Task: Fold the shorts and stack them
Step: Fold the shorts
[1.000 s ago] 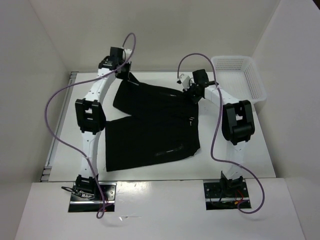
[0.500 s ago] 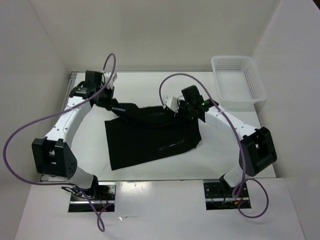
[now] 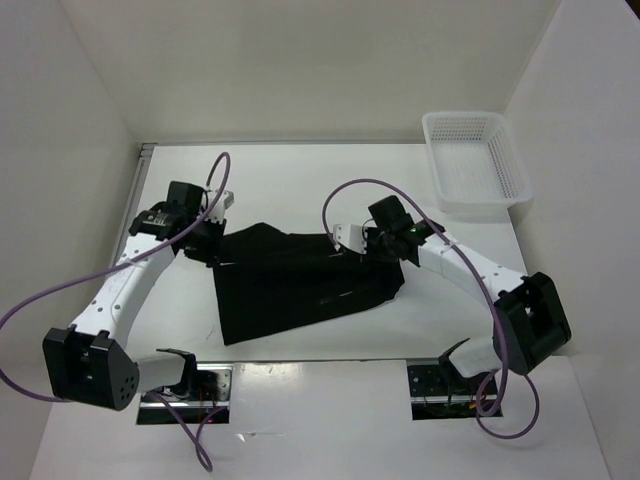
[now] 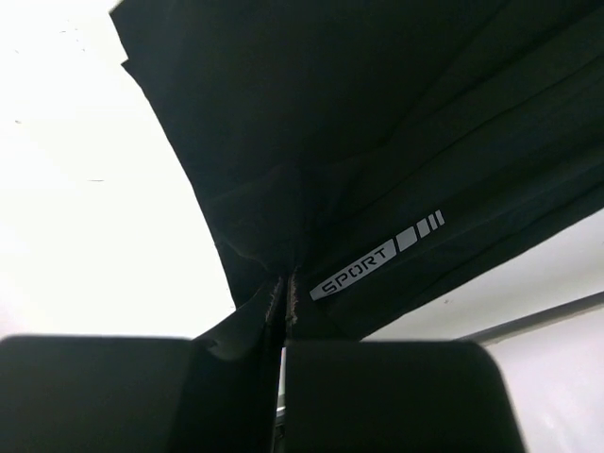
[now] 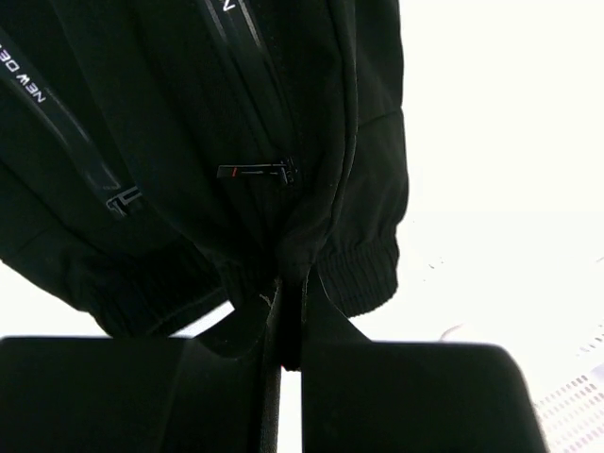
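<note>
The black shorts lie on the white table, their far half pulled over toward the near half. My left gripper is shut on the far left edge of the shorts. In the left wrist view the fabric hangs from the closed jaws, with a pale "SPORT" mark on it. My right gripper is shut on the far right edge. In the right wrist view the elastic waistband and a zip pull hang from the closed jaws.
A white mesh basket stands at the far right corner of the table. White walls close in the table at the back and on both sides. The arm bases sit at the near edge.
Both grippers have pulled the far edge of the shorts toward the near side, folding the far half over the near half. The arms have drawn back and risen a little.
</note>
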